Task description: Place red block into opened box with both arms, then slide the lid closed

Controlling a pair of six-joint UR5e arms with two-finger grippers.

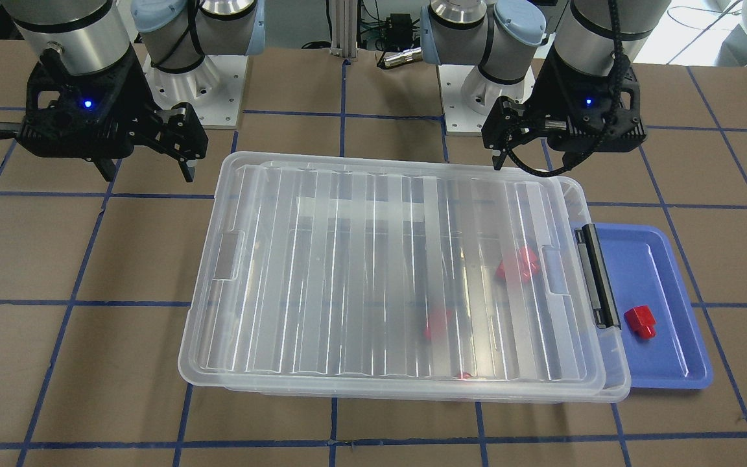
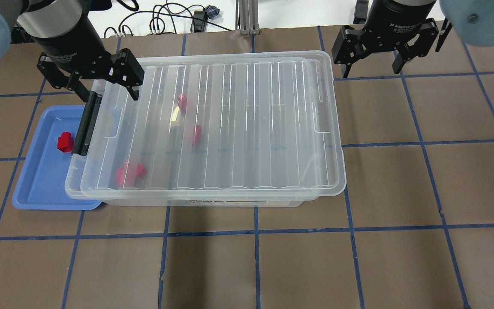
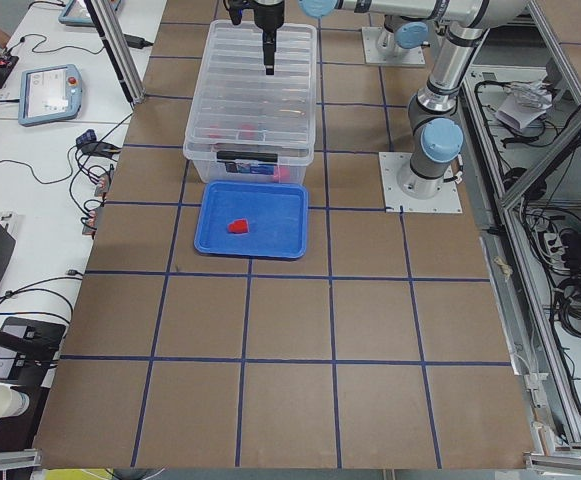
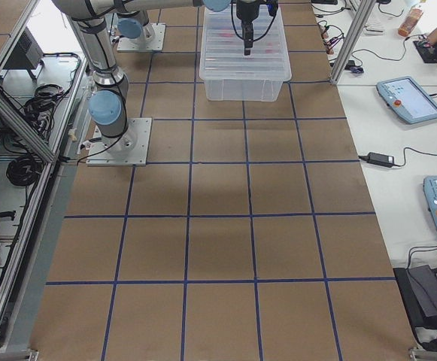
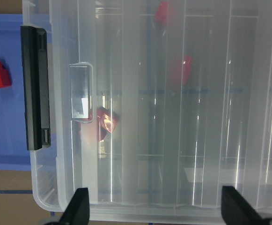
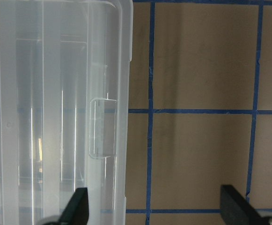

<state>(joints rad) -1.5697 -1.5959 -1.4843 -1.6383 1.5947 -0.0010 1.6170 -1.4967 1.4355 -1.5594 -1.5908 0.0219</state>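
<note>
**Lid Almost Home, Both Grippers Hanging Open**

Nearest the overhead camera, the taped table is being viewed from its 6 o'clock edge. Starting at the left, a blue tray is being overlapped by the 9 o'clock end of the box. One red block is being carried on that tray, just beside the black latch bar. Three more red blocks are being seen through the lid, all in the box's 9 o'clock half.

The placing is being judged largely done. The lid is being borne by the box over nearly its whole length. Only a narrow strip by the latch is being left uncovered, and the lid is being overhung a little at 3 o'clock. A last short slide toward 9 o'clock is probably being called for.

The left gripper is being held wide open over the lid's 10 o'clock corner, and nothing is being gripped. The lid is not being touched. The right gripper is likewise being held spread and empty, off the box at 1 o'clock.
</note>
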